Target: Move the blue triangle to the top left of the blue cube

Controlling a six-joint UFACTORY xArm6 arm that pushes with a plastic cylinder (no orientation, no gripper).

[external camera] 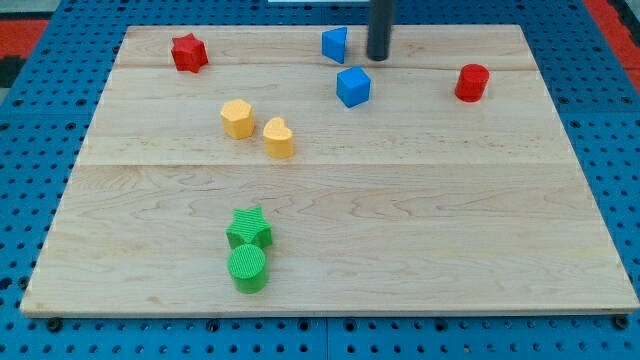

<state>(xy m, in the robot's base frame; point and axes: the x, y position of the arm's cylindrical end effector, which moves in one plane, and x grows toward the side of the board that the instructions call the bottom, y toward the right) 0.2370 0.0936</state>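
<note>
The blue triangle (335,44) stands near the board's top edge, just above and slightly left of the blue cube (353,86). A small gap separates the two. My tip (378,58) is the lower end of the dark rod coming down from the view's top. It sits just right of the blue triangle and above and right of the blue cube, touching neither as far as I can tell.
A red star (188,52) lies at the top left and a red cylinder (471,82) at the right. A yellow hexagon (237,118) and a yellow heart (279,138) sit left of centre. A green star (249,229) touches a green cylinder (247,267) at the bottom.
</note>
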